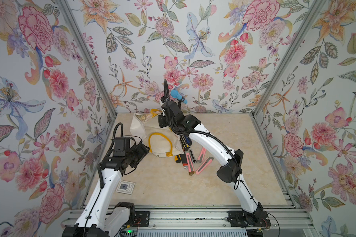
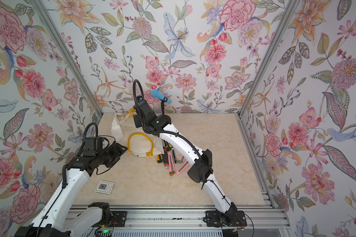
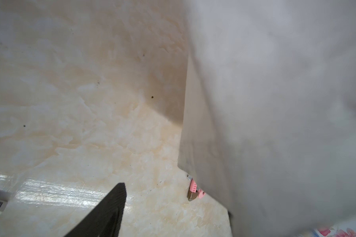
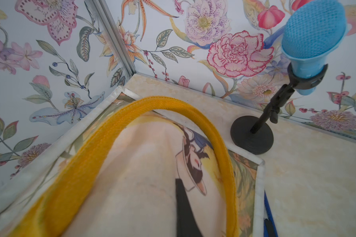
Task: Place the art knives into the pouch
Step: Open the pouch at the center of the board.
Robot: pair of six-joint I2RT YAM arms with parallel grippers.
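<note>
I have bare table (image 1: 193,188) near and right; the knife pile (image 1: 190,158) mid-table, pouch (image 1: 160,143) far left and microphone stand (image 1: 178,95) block the back.

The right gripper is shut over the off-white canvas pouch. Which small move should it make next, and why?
Probably it should stay shut and keep holding the pouch's fabric up, so that the pouch can be opened. The right gripper is shut on the raised fabric of the off-white canvas pouch with yellow loop handles, while the knives lie outside it, beside the pouch.
</note>
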